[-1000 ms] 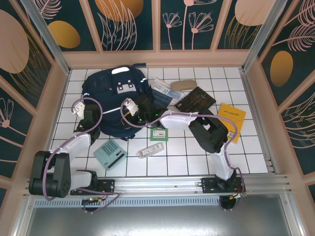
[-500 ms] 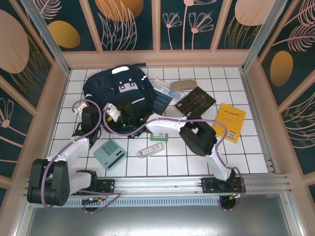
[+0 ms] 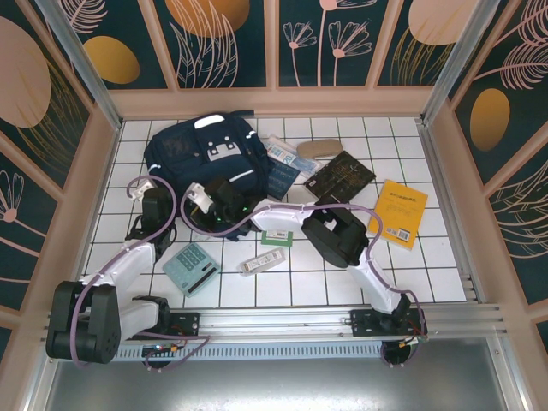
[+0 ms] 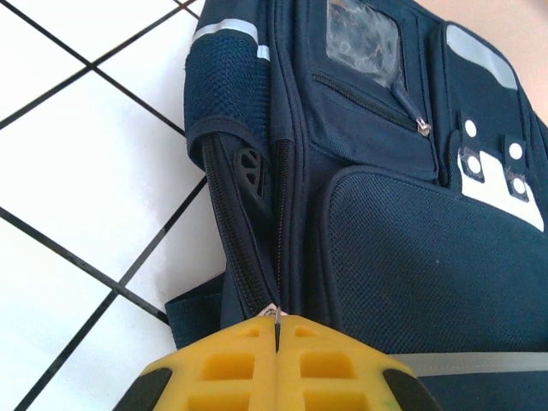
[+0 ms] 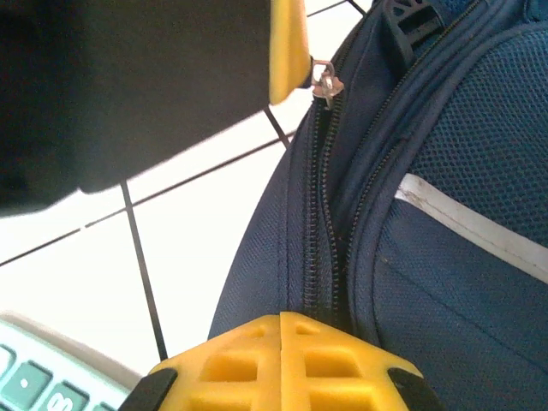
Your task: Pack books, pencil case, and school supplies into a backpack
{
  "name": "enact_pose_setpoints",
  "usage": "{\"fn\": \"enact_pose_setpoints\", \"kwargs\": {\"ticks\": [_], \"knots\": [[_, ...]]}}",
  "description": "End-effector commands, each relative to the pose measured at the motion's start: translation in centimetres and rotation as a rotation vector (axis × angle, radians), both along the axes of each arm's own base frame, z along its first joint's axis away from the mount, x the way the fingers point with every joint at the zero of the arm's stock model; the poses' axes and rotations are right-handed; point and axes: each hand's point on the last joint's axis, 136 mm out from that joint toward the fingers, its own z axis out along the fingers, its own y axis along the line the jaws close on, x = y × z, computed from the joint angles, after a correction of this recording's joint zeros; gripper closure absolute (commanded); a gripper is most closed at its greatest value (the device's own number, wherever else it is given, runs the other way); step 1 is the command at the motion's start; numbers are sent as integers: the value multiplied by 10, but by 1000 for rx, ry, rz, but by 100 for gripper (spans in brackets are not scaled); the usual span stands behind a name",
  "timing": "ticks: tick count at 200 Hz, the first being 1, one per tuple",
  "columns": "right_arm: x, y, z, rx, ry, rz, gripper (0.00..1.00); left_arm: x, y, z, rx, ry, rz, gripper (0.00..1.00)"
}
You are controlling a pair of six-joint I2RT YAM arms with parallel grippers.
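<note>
The navy backpack (image 3: 199,154) lies flat at the back left of the tiled table, its zipper open along the lower-left side. My left gripper (image 3: 164,221) (image 4: 276,318) is shut on a small metal zipper pull (image 5: 325,84) at the backpack's (image 4: 411,257) lower-left corner. My right gripper (image 3: 214,214) (image 5: 282,318) is shut on the backpack's (image 5: 445,214) zipper seam a little further along. To the right lie the dark blue book (image 3: 280,177), dark brown book (image 3: 341,177), yellow-orange book (image 3: 398,211), small green book (image 3: 276,233), tan pencil case (image 3: 317,150) and clear packet (image 3: 281,149).
The mint-green calculator (image 3: 193,267) (image 5: 34,377) lies just in front of both grippers. The white-grey bar (image 3: 260,260) sits beside it. Patterned walls enclose the table on three sides.
My right gripper has slid left along the backpack's lower edge toward the left gripper. The left arm has shifted slightly down toward the front.
</note>
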Motion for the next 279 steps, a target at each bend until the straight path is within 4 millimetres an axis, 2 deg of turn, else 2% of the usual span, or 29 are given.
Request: {"fn": "enact_pose_setpoints", "kwargs": {"ticks": [1,24,70,100,112,133,142,169,192,221,262,270,279], "knots": [[2,-22,10,-8,-12,-49,100,12,20,25,54,-90,104,100],[1,-36,19,13,-14,-56,100,16,31,24,93,-72,162,100],[0,-56,23,19,-14,-76,100,32,51,12,124,-19,241,100],[-1,-57,19,5,-1,-70,100,43,38,20,84,-54,170,100],[-2,-56,21,15,6,-69,79,44,35,23,78,-61,150,100],[-7,-52,29,53,14,-40,59,42,31,26,66,-68,128,100],[-10,-48,32,66,23,-19,55,41,28,27,57,-74,115,100],[-17,-27,34,87,69,53,50,40,24,29,36,-88,92,100],[-18,-8,25,65,94,90,49,39,23,29,36,-87,88,100],[-18,5,11,47,119,113,48,39,21,27,30,-82,81,100],[-20,7,-19,-27,129,116,49,38,23,28,37,-85,89,100],[-22,6,-22,-42,122,116,56,38,24,30,37,-89,90,100],[-22,5,-23,-51,113,110,75,38,24,30,38,-90,92,100]]}}
